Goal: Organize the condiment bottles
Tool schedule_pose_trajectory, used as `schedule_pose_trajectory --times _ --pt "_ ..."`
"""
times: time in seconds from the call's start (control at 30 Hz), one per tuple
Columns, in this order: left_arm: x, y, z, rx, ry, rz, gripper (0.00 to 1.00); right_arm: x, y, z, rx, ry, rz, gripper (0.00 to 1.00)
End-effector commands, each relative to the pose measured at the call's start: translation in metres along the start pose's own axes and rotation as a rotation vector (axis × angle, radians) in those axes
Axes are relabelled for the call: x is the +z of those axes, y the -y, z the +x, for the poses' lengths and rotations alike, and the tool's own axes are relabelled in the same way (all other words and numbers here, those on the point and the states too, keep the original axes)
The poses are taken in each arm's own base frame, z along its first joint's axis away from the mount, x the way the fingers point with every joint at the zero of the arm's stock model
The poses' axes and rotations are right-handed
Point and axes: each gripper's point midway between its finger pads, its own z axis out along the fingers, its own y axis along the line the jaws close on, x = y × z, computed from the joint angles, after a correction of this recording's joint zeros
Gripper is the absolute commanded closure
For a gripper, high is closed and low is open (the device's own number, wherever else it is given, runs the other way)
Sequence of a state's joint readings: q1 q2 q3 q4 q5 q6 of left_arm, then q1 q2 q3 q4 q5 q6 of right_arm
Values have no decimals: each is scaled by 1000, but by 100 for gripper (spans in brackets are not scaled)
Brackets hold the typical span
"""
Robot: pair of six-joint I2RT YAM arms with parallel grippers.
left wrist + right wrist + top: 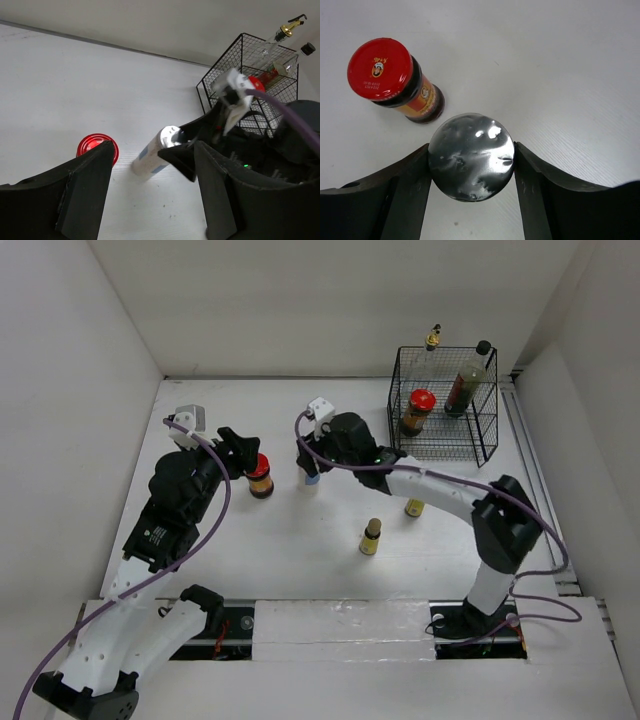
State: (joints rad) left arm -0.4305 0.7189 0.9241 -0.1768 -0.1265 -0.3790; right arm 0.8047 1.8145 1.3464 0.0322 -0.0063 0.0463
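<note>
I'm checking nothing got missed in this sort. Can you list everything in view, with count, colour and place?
wire basket: one, black, far right of the table
red-lidded jars: two, dark; one in the basket, one on the table by the left gripper
black-capped bottle: one, dark, in the basket
gold-capped bottle: one, clear, at the basket's back left corner
silver-lidded shaker: one, white body, mid table
yellow bottles: two, small; one mid table, one partly under the right arm
left gripper: black, open, empty
right gripper: black, fingers against the shaker's lid
</note>
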Motion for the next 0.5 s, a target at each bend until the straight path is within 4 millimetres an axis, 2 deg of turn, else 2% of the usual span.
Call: schedule_pose_trajectory --times 0.0,0.03,0.07,0.1,0.13,0.17,0.2,0.23,0.3,0.33,0.37,0.4,0.43,0.47 --pt "-3 9 -10 1 36 44 40 -86 40 -133 47 390 92 61" --pt "-3 9 -10 1 36 44 40 -123 48 -162 58 490 109 61" --pt "-3 9 -10 1 36 44 40 -139 60 -171 62 527 134 61" --pt "0 10 -7 3 23 49 40 -158 86 -177 72 566 198 61" --pt "0 10 -7 3 23 49 40 -183 100 -183 78 610 243 61" --pt "-3 11 -10 1 32 54 40 -196 115 -186 85 630 289 61" --pt "-3 12 -12 0 42 58 40 -215 144 -186 111 653 365 62" --pt "-3 12 -12 0 42 58 40 -233 158 -184 126 670 411 62" --pt "-3 13 -9 1 29 64 40 -253 183 -182 149 692 479 62" --pt "-3 13 -9 1 29 64 40 -261 208 -172 172 682 540 62" --pt "-3 14 -11 0 37 68 40 -272 217 -172 182 697 569 62" --pt "-3 14 -11 0 38 68 40 -278 227 -171 193 701 589 62" --pt "0 13 -9 2 28 64 40 -283 246 -164 210 695 625 62" --pt "0 13 -9 2 28 64 40 -282 257 -162 213 680 637 64"
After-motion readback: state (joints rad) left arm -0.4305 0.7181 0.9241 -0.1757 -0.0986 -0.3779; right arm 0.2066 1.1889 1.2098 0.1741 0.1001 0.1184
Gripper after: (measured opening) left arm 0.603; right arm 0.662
